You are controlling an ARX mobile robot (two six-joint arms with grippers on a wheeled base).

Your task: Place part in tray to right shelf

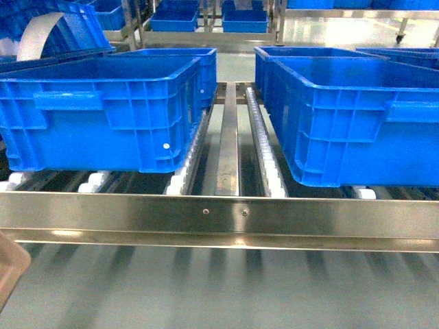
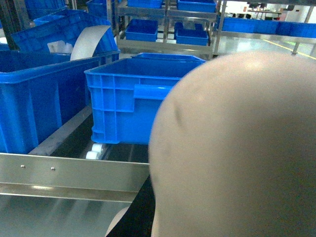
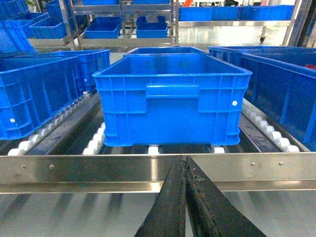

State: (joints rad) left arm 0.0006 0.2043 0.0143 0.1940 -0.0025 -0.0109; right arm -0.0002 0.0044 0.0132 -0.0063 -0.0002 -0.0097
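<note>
Shelf beam (image 1: 219, 212): brushed stainless steel, shiny, with screws. Rollers (image 1: 264, 154): white plastic. Crates (image 1: 103, 113): blue moulded plastic, ribbed, slight gloss. Tray (image 2: 237, 148): cream plastic, smooth, matt, scuffed. Right jaws: black, rough-textured pads (image 3: 173, 207).

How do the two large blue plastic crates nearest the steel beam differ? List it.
The left large blue plastic crate sits farther back from the silvery steel front beam; the right large blue plastic crate comes closer. The left crate's front shows a white dot; the right crate's shows one too. Both are ribbed and rest on white roller tracks.
</note>
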